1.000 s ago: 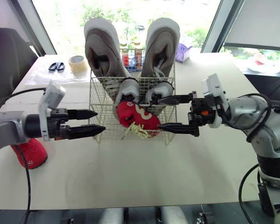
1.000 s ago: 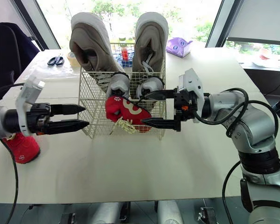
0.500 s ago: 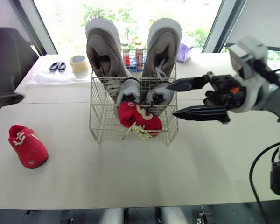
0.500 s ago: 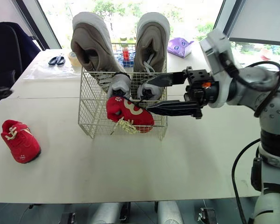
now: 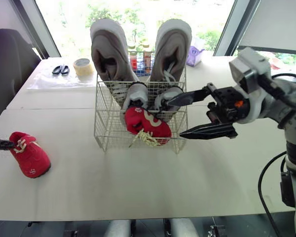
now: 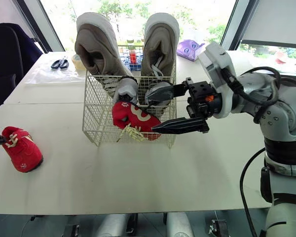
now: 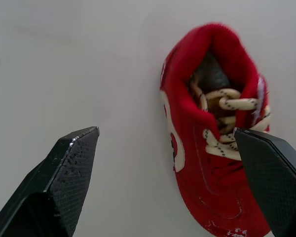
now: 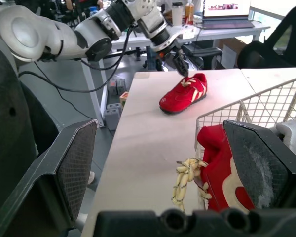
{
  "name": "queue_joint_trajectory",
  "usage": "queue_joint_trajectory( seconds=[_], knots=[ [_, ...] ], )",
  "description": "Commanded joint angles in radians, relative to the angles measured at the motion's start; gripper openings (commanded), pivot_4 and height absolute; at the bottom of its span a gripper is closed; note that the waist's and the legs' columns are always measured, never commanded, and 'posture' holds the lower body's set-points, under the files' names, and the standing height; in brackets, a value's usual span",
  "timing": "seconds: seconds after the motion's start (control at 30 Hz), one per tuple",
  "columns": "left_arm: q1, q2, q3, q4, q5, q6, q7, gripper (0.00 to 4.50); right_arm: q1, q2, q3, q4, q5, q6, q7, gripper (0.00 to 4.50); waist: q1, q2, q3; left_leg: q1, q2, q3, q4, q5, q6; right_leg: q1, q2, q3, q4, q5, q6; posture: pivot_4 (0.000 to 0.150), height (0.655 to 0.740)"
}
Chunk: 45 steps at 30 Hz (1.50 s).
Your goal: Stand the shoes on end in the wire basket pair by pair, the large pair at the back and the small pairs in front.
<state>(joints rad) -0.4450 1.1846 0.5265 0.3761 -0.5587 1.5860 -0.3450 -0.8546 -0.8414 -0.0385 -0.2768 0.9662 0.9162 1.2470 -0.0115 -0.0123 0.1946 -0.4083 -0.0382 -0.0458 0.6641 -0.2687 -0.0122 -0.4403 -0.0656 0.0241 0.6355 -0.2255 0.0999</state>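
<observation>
**One red shoe out on the table, its mate slumped in the basket**

At the far left, the left gripper [image 7: 165,134] hangs over the loose red shoe [image 5: 29,154]. Its two fingers are spread wide to either side of the laced opening and hold nothing, which looks like the set-up for a pick. That shoe lies flat on the table [image 5: 138,187], well apart from the wire basket [image 5: 104,136].

In the basket the large pair [image 5: 108,49] stands on end at the back, with the small grey pair [image 5: 136,94] upright just in front of it. The other red shoe [image 5: 147,123] leans over at the front (its laces poke out through the mesh), so it probably needs righting before its mate goes in beside it.

On the right, the right gripper [image 5: 180,117] is also wide open and empty. One finger is near a grey shoe's top and the other is outside the basket's front right corner, seemingly placed to straighten the slumped shoe.
</observation>
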Motion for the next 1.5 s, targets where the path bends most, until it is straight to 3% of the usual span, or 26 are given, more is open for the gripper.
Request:
queue_joint_trajectory(
  seconds=[0.03, 0.2, 0.23, 0.33, 0.53, 0.67, 0.73, 0.87, 0.97, 1.07, 1.13, 1.23, 1.37, 1.5],
  knots=[
    [-0.035, -0.009, 0.004, 0.009, 0.047, 0.009, 0.018, 4.5, -0.005, -0.01, -0.039, -0.04, 0.031, 0.007, -0.012, 4.4, 0.0, -0.001, -0.001, 0.0, 0.0, 0.0, 0.0, 0.0, 0.0, 0.0, 0.0, 0.0, 0.0, 0.0, 0.0, 0.15, 0.74],
    [-0.073, -0.063, -0.08, 0.087, 0.101, -0.039, 0.023, 4.5, 0.008, -0.013, -0.056, -0.05, 0.039, 0.02, -0.042, 4.4, 0.0, -0.002, -0.001, 0.0, 0.0, 0.0, 0.0, 0.0, 0.0, 0.0, -0.001, 0.001, 0.0, 0.0, 0.0, 0.15, 0.74],
    [-0.084, -0.069, -0.099, 0.107, 0.113, -0.055, 0.02, 4.25, 0.012, -0.013, -0.058, -0.053, 0.041, 0.021, -0.048, 4.47, 0.0, -0.002, -0.001, 0.0, 0.0, 0.0, 0.0, 0.0, -0.001, 0.0, -0.001, 0.001, 0.0, 0.0, 0.0, 0.15, 0.74],
    [-0.117, -0.077, -0.141, 0.148, 0.132, -0.081, 0.003, 3.1, 0.019, -0.01, -0.069, -0.06, 0.054, 0.031, -0.07, 4.5, 0.0, -0.002, -0.001, 0.0, 0.0, 0.0, 0.0, 0.0, -0.001, 0.0, -0.002, 0.001, 0.0, 0.0, 0.0, 0.15, 0.74],
    [-0.144, -0.073, -0.17, 0.166, 0.146, -0.078, -0.023, 0.07, 0.029, -0.011, -0.072, -0.06, 0.06, 0.039, -0.094, 4.5, -0.004, -0.001, -0.002, 0.0, 0.0, 0.0, -0.001, 0.0, -0.001, -0.001, -0.002, 0.002, 0.0, 0.0, -0.001, 0.15, 0.74],
    [-0.173, -0.069, -0.096, 0.156, 0.161, -0.056, -0.006, 0.02, 0.034, -0.012, -0.051, -0.049, 0.031, 0.024, -0.083, 4.5, -0.001, -0.001, -0.002, 0.0, 0.0, 0.0, -0.001, 0.0, -0.001, -0.001, -0.002, 0.002, 0.001, 0.0, -0.001, 0.15, 0.74],
    [-0.18, -0.081, 0.017, 0.045, 0.147, -0.058, 0.012, 0.02, 0.035, -0.012, -0.047, -0.035, 0.015, 0.015, -0.079, 4.5, -0.002, -0.002, -0.002, 0.0, 0.0, 0.0, -0.001, 0.0, -0.001, -0.001, -0.002, 0.002, 0.001, 0.0, -0.001, 0.15, 0.74],
    [-0.104, -0.218, 0.375, -0.519, -0.002, -0.059, -0.066, 0.02, 0.042, 0.011, -0.078, 0.01, -0.001, 0.005, -0.122, 4.5, 0.001, -0.008, -0.003, -0.003, 0.0, -0.001, 0.0, 0.0, -0.001, -0.002, -0.003, 0.0, 0.0, 0.0, -0.001, 0.15, 0.74],
    [-0.029, -0.394, 0.66, -0.937, -0.196, 0.001, -0.121, 0.02, 0.011, 0.043, -0.093, 0.074, 0.009, 0.002, -0.133, 4.5, -0.004, -0.008, -0.004, -0.004, -0.001, 0.003, 0.0, -0.001, 0.0, -0.002, -0.007, -0.001, -0.004, 0.001, -0.001, 0.15, 0.74],
    [-0.077, -0.567, 0.775, -1.138, -0.339, 0.028, -0.042, 0.02, -0.034, 0.059, -0.069, 0.148, -0.023, -0.026, -0.102, 4.5, -0.002, -0.007, -0.004, 0.001, -0.001, 0.014, -0.001, -0.001, 0.001, -0.002, -0.012, -0.005, -0.003, 0.002, 0.001, 0.15, 0.74],
    [-0.202, -0.738, 0.73, -1.307, -0.392, 0.028, 0.054, 0.02, -0.076, 0.068, -0.031, 0.221, -0.071, -0.055, -0.063, 4.5, 0.007, -0.008, -0.004, 0.001, -0.001, 0.013, 0.001, -0.002, 0.002, -0.001, -0.012, -0.008, -0.002, 0.003, 0.002, 0.15, 0.74],
    [-0.244, -0.845, 0.64, -1.412, -0.396, -0.012, 0.178, 0.02, -0.128, 0.086, 0.001, 0.294, -0.114, -0.08, -0.019, 4.5, 0.018, -0.013, -0.005, 0.001, 0.0, 0.011, 0.004, 0.0, 0.0, 0.003, -0.009, -0.011, -0.003, 0.008, 0.001, 0.15, 0.74],
    [-0.131, -0.842, 0.381, -1.423, -0.457, -0.166, 0.285, 0.02, -0.156, 0.09, 0.014, 0.328, -0.142, -0.089, 0.016, 4.5, 0.017, -0.013, -0.005, 0.005, 0.0, 0.014, 0.004, -0.001, 0.001, 0.005, -0.009, -0.008, -0.005, 0.008, 0.002, 0.15, 0.74],
    [0.003, -0.825, 0.189, -1.423, -0.417, -0.343, 0.313, 0.02, -0.125, 0.061, -0.006, 0.264, -0.119, -0.029, 0.011, 4.5, 0.018, -0.013, -0.005, 0.004, 0.0, 0.014, 0.003, -0.001, 0.001, 0.004, -0.008, -0.006, -0.005, 0.008, 0.002, 0.15, 0.74]
  ],
)
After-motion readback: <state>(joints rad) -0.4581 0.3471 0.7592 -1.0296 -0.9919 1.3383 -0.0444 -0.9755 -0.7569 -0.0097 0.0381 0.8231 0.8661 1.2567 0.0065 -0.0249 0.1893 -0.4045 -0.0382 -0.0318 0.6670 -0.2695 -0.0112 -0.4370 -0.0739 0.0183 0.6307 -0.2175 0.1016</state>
